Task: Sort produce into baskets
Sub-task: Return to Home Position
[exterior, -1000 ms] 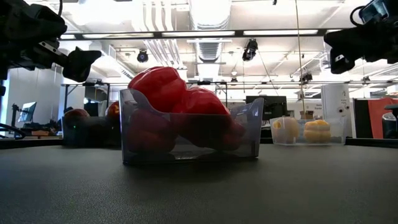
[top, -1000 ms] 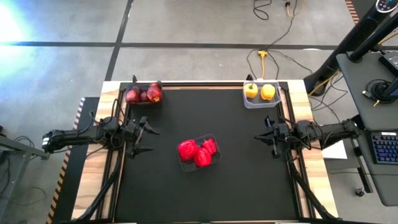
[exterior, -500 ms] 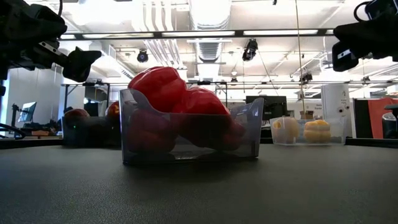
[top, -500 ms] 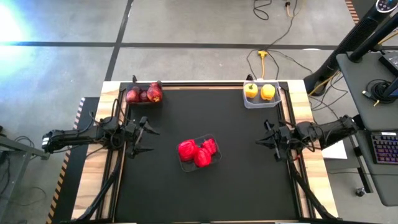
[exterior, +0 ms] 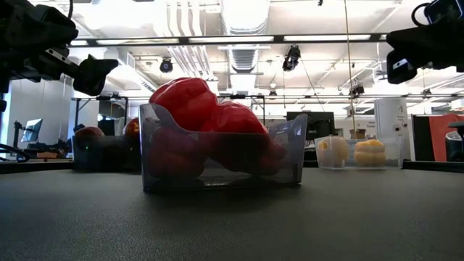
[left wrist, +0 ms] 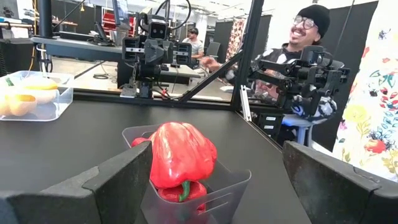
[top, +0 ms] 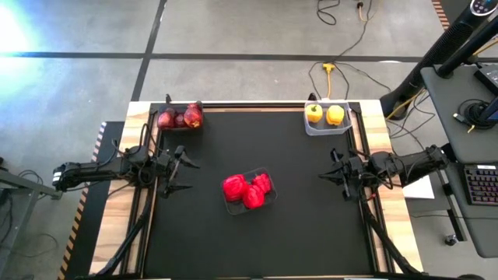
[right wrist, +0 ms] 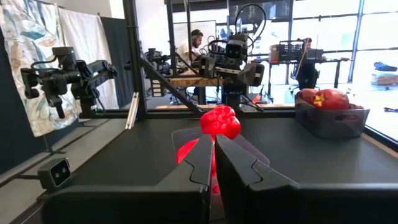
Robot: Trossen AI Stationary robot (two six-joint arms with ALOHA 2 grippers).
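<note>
**Sorting looking finished, both hands hanging empty**

The left hand [top: 180,173] is hovering over its own edge of the desk [top: 257,241], fingers spread wide and gripping nothing. The right hand [top: 333,174] is hovering over the opposite edge, facing it. Its fingers are drawn narrow with only a slit between them, and they are gripping nothing either.

Between the two hands, straight ahead of each, the centre tub [exterior: 293,148] is sitting with the red peppers [top: 243,189] heaped above its rim. Its long axis is running roughly from hand to hand, skewed a little off that line. A lower pepper is showing a green stem toward the left hand. Which way the top pepper is pointing is not clear.

Farther off, at the far corner on the left hand's side, the dark tub [right wrist: 329,121] is holding the apples [top: 179,119] in a row along the far edge. At the far corner on the right hand's side, the clear tub [top: 320,131] is holding the yellow peppers [top: 324,114] side by side, also in a row along that edge. One of them is turning its green stem upward.

No produce is lying loose on the desk, and each kind is sitting in its own tub. Judging from that, the sorting looks done, and only parking the arms appears to be left.
</note>
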